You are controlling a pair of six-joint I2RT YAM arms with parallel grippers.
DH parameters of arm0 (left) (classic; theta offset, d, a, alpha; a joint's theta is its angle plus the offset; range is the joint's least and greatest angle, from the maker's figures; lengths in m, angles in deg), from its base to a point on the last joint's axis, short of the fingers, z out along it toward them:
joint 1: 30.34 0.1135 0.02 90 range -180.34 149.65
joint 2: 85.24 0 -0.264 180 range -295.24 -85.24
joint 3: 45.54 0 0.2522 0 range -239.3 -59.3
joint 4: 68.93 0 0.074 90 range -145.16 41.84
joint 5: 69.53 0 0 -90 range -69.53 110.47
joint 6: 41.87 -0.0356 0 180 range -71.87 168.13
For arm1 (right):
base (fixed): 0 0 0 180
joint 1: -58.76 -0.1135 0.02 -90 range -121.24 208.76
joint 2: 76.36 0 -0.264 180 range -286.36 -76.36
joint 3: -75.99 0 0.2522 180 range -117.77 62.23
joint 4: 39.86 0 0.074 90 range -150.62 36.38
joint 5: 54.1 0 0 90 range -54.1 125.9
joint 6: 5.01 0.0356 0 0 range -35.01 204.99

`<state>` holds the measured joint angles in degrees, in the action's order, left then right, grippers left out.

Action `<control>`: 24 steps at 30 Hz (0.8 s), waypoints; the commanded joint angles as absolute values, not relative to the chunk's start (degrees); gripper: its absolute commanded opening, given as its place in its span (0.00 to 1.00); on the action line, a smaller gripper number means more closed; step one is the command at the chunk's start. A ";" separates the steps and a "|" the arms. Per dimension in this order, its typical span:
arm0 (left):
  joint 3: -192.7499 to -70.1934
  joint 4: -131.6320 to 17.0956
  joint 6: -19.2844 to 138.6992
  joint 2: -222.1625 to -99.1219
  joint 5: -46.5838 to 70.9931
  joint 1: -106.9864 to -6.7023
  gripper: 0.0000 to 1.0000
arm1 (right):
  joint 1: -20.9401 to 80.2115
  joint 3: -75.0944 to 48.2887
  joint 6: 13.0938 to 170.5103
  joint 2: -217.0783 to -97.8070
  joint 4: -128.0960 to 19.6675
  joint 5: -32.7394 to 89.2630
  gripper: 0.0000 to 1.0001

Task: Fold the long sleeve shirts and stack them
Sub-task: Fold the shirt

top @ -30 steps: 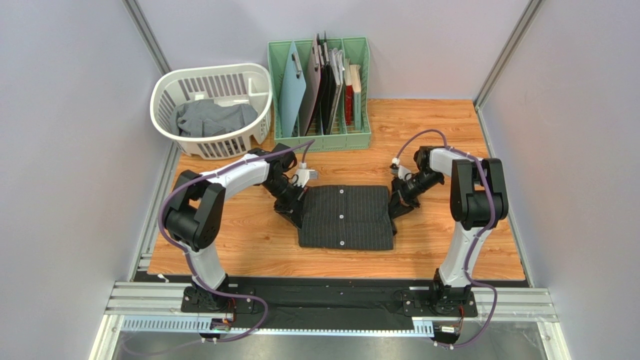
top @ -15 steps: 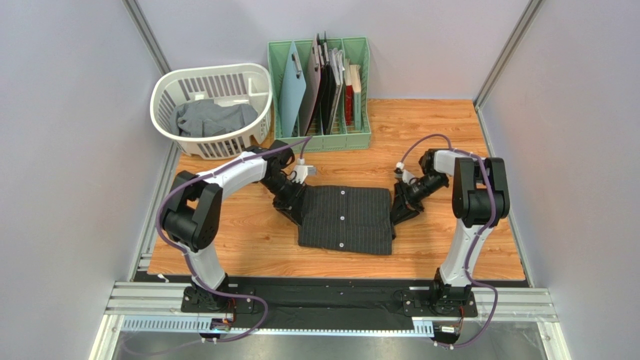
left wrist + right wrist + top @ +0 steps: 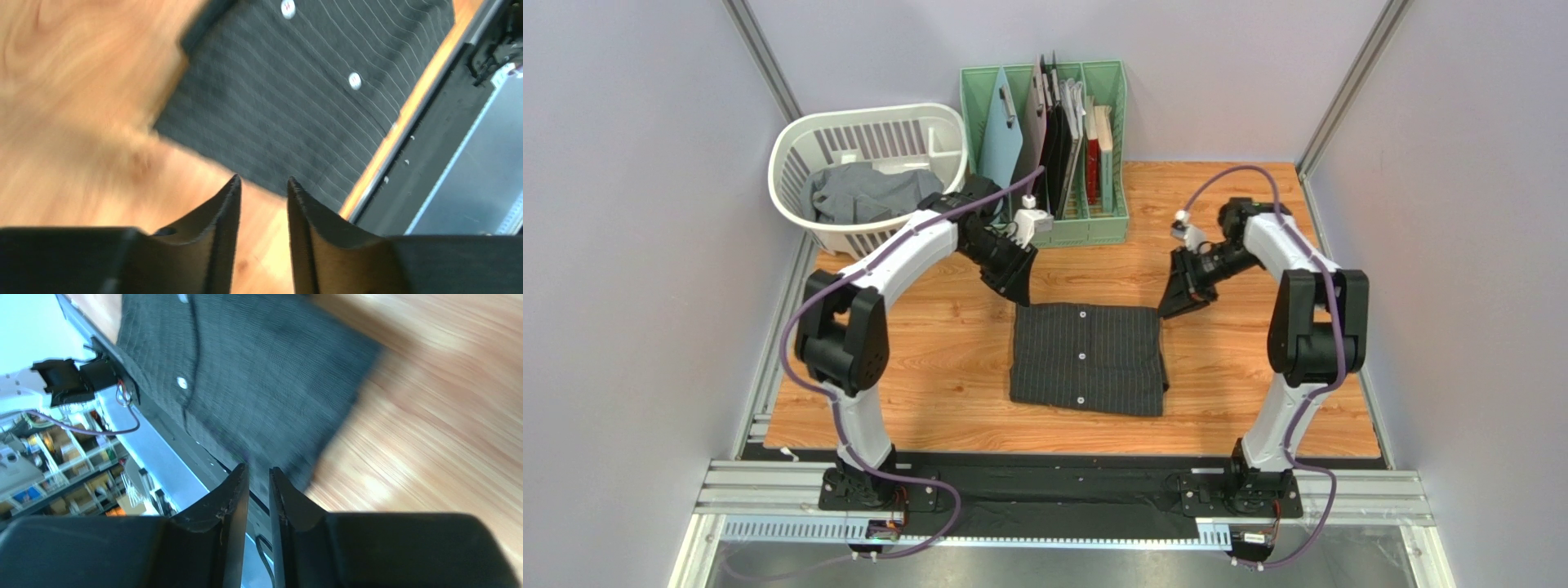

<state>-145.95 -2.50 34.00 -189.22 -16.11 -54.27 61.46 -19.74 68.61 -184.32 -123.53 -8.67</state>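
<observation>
Your left gripper [image 3: 264, 180], jaws parted, empty, folded black pinstriped button shirt [image 3: 294, 92] just beyond them, your right gripper [image 3: 259, 468], jaws barely apart, empty, only overhead shows plain grey shirt [image 3: 860, 192] in white slatted basket [image 3: 787, 147].

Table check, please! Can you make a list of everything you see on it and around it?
Surface: wooden table, orange-brown planks.
Job's things: black pinstriped shirt folded flat mid-table; grey shirt crumpled in the white basket.
Clutter: green rack of boards at the back.
Hands: left hand and right hand open, holding nothing, near the folded shirt's far corners.
Cables: purple cables loop along both arms.
Surroundings: grey walls on three sides.
</observation>
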 commanded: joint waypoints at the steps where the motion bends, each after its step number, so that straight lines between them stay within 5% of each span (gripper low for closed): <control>1: -152.46 -3.48 33.26 -197.28 -16.27 -56.10 0.31 | 54.99 -16.79 75.84 -185.07 -114.04 -12.80 0.22; 12: -163.97 -3.40 38.99 -213.11 -8.98 -52.68 0.23 | 53.58 -24.94 83.22 -198.27 -101.78 -2.06 0.28; 18: -154.01 -9.02 37.50 -195.78 -16.86 -50.21 0.39 | 55.60 -24.88 84.55 -186.62 -103.09 -8.29 0.39; 24: -135.53 -11.73 46.16 -184.04 -26.90 -58.28 0.48 | 52.62 -8.46 86.66 -174.03 -103.80 -17.62 0.43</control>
